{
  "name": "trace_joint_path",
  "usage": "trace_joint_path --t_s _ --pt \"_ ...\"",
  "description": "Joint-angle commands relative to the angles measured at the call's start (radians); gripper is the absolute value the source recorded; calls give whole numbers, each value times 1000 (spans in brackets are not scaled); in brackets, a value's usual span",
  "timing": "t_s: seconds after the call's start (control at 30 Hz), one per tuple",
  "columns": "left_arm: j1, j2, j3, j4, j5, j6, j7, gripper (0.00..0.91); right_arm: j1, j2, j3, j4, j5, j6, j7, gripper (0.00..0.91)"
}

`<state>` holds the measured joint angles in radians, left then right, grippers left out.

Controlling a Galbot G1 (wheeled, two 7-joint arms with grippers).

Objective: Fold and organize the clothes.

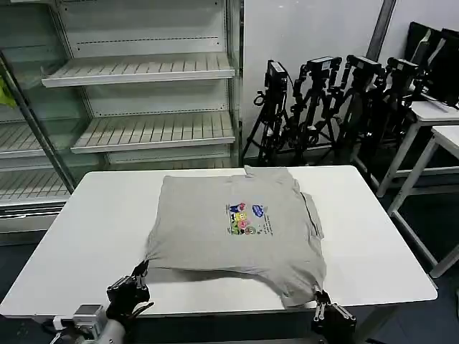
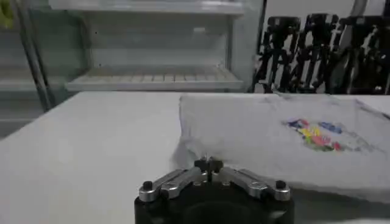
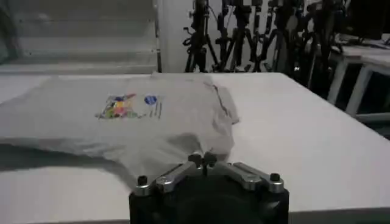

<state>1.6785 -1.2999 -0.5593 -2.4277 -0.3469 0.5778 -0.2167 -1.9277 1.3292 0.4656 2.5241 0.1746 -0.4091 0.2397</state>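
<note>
A light grey short-sleeved shirt [image 1: 208, 229] lies spread on the white table [image 1: 93, 229], with its multicoloured chest print [image 1: 246, 217] facing up. My left gripper [image 1: 138, 275] is at the shirt's near left corner, shut on the hem. In the left wrist view the closed fingertips [image 2: 208, 163] pinch the edge of the shirt [image 2: 268, 137]. At the near right corner my right gripper [image 1: 318, 297] is shut on the near sleeve. The right wrist view shows its gripper [image 3: 202, 160] closed on the bunched cloth of the shirt [image 3: 91, 128]. The near side edge is raised well off the table, with a shadow under it.
Glass-fronted white shelving [image 1: 143, 72] stands behind the table on the left. Black camera tripods [image 1: 323, 100] crowd the back right, and other white tables [image 1: 437, 122] stand at the right. Bare tabletop lies on both sides of the shirt.
</note>
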Motion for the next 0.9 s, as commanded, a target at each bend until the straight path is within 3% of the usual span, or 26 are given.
trace_joint_path --t_s 0.03,0.23,0.47,0.9 --pt "105 -1 -61 -184 -8 0 -5 20 -67 -29 59 94 18 36 3 0" --pt "97 18 -121 -184 -13 -1 -15 20 4 -37 85 94 72 44 10 0" --pt "31 54 -62 -90 18 -2 -11 10 148 -66 81 19 91 58 8 0" --pt "-165 180 50 164 60 -2 15 20 519 -193 7 -261 179 23 17 0"
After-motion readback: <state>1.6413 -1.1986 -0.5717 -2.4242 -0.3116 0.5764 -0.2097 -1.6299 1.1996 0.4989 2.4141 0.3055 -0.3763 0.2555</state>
